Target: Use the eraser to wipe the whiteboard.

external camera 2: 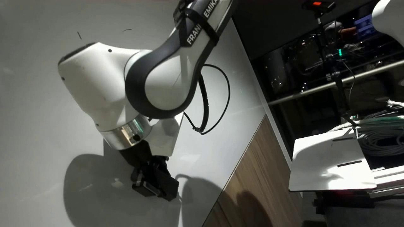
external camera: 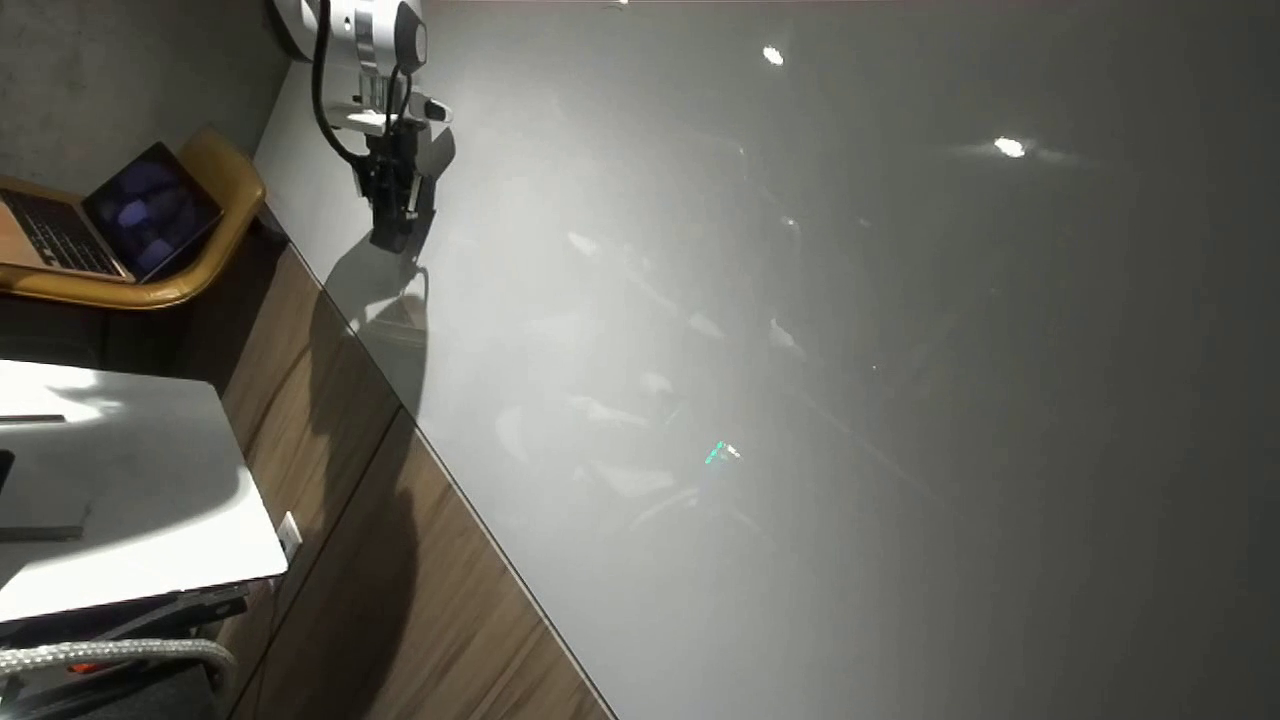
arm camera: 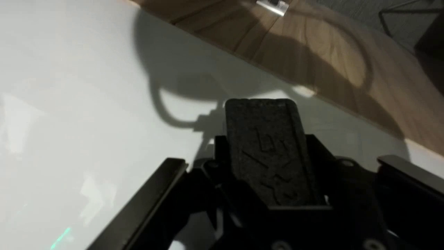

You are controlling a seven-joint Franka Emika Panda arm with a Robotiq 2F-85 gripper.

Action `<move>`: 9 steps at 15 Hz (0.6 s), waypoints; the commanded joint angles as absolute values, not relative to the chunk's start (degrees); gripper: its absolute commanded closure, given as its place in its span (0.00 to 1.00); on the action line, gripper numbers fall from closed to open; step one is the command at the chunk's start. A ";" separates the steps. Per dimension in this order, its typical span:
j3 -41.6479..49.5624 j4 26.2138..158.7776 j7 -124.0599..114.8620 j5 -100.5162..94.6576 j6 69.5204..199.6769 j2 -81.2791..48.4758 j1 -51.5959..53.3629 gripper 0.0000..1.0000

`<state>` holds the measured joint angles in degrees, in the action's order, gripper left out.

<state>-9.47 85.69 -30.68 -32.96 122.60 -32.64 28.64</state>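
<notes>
The eraser [arm camera: 262,128], a dark grey oblong block with thin dark lines on its face, stands between my gripper's two fingers in the wrist view. My gripper [arm camera: 267,152] is shut on it, with a finger against each long side. The gripper also shows in both exterior views [external camera: 395,195] [external camera 2: 153,179], dark and close to the whiteboard [external camera: 900,400]. The glossy pale whiteboard fills much of every view [external camera 2: 34,126] [arm camera: 69,80]. Thin dark marks [external camera 2: 79,35] show on it above the arm. I cannot tell whether the eraser touches the board.
A wooden panel [external camera: 480,590] borders the board's slanted edge, near the gripper in the wrist view [arm camera: 312,45]. A laptop [external camera: 150,215] sits on a yellow chair [external camera: 225,180]. A small white tabletop [external camera: 130,470] stands beside the panel. The arm casts dark shadows on the board.
</notes>
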 commanded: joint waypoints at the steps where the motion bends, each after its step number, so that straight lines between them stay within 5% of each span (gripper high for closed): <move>1: -9.09 93.78 -27.36 -27.80 121.26 -28.42 28.41 0.69; 9: -9.14 119.09 -27.83 -19.46 117.89 -8.55 21.17 0.69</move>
<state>-8.66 107.98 -28.79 -23.58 118.23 -17.50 24.15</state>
